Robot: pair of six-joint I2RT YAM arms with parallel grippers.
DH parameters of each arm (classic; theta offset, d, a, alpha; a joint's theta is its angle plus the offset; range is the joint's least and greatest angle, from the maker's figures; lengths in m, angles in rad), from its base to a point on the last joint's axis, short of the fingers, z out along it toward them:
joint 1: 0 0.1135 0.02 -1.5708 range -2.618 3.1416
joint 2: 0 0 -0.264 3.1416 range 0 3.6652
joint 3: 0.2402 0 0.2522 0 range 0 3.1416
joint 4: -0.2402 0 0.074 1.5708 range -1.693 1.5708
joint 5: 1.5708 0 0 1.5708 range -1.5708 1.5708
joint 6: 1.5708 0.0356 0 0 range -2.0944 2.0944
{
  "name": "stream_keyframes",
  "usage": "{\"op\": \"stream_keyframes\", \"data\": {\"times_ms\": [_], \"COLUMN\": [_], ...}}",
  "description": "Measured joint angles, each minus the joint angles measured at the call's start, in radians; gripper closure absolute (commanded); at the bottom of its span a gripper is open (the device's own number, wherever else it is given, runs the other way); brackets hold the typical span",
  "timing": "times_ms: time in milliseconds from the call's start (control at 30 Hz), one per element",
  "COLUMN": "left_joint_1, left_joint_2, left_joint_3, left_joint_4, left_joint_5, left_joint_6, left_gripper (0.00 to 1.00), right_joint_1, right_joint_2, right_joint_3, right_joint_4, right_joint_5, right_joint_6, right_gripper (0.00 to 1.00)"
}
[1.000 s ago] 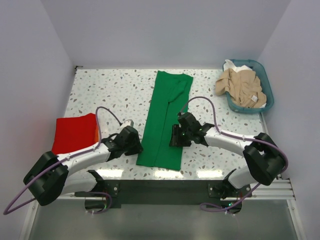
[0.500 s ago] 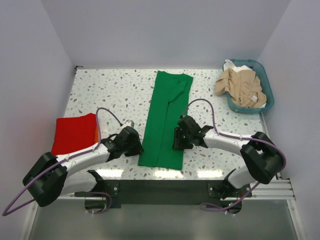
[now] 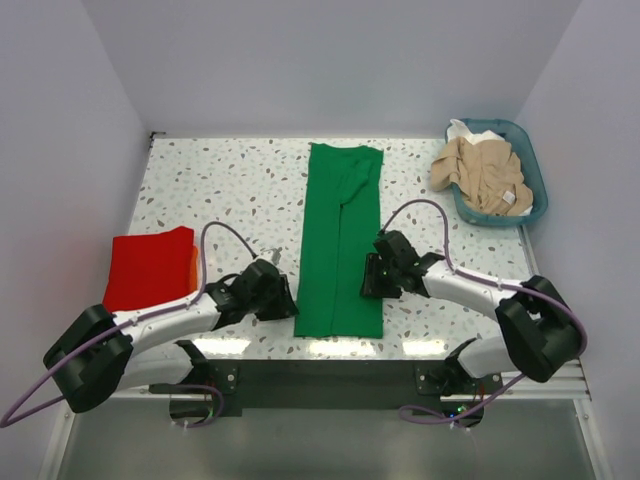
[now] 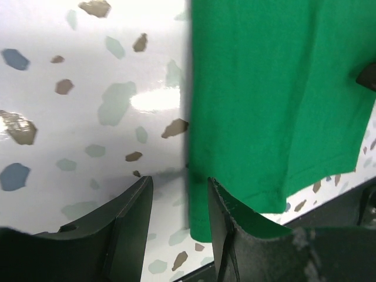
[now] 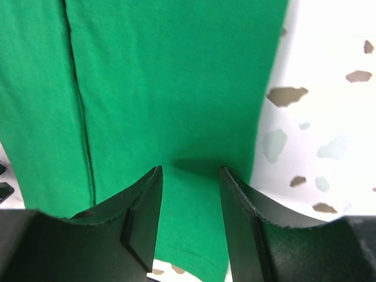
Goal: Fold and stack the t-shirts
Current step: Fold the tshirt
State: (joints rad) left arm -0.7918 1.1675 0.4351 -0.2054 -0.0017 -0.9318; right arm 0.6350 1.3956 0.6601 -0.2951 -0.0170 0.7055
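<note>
At the near edge of the table [image 3: 220, 180], the left gripper [image 4: 179, 180] is standing half open astride the left edge of the green t-shirt [image 3: 340, 250]. The right gripper [image 5: 191, 169] is hovering half open over its right edge. Neither is gripping cloth; both are probably lining up to fold the long strip. Left of them, the folded red t-shirt [image 3: 148, 265] is lying, likely as the stack base. At the far right, the teal basket [image 3: 535, 165] is holding a crumpled beige t-shirt [image 3: 485, 172] and a white t-shirt [image 3: 480, 135].

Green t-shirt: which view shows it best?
Top external: the whole green t-shirt shows there, a long folded strip lying flat on the table. Left wrist catches only its near end beside the left fingers; right wrist only its side edges and a lengthwise crease.
</note>
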Motion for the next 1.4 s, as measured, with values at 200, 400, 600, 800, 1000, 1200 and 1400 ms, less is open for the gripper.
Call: {"op": "stream_keyframes", "data": {"times_ms": [200,400,600,800,1000,1200,1400], "left_joint_1": [-0.021,-0.023,-0.047,-0.077,-0.095,-0.109,-0.116], "left_joint_2": [0.0,-0.008,-0.02,-0.024,-0.023,-0.024,-0.029], "left_joint_3": [-0.017,-0.03,-0.051,-0.069,-0.074,-0.081,-0.093], "left_joint_4": [0.035,0.034,0.05,0.068,0.07,0.071,0.074], "left_joint_5": [0.06,0.089,0.121,0.142,0.149,0.156,0.158], "left_joint_6": [-0.004,-0.018,-0.033,-0.062,-0.081,-0.1,-0.117], "left_gripper": [0.55,0.58,0.6,0.64,0.69,0.72,0.83], "right_joint_1": [-0.011,-0.029,-0.029,-0.029,-0.029,-0.029,-0.029], "right_joint_2": [-0.093,-0.248,-0.336,-0.381,-0.418,-0.443,-0.441], "right_joint_3": [-0.008,-0.008,-0.048,-0.171,-0.27,-0.325,-0.359], "right_joint_4": [-0.08,-0.164,-0.218,-0.224,-0.203,-0.129,-0.069], "right_joint_5": [-0.002,-0.002,-0.018,-0.091,-0.179,-0.267,-0.318], "right_joint_6": [-0.006,-0.006,0.009,0.048,0.104,0.159,0.196], "right_gripper": [0.49,0.48,0.49,0.54,0.57,0.58,0.68]}}
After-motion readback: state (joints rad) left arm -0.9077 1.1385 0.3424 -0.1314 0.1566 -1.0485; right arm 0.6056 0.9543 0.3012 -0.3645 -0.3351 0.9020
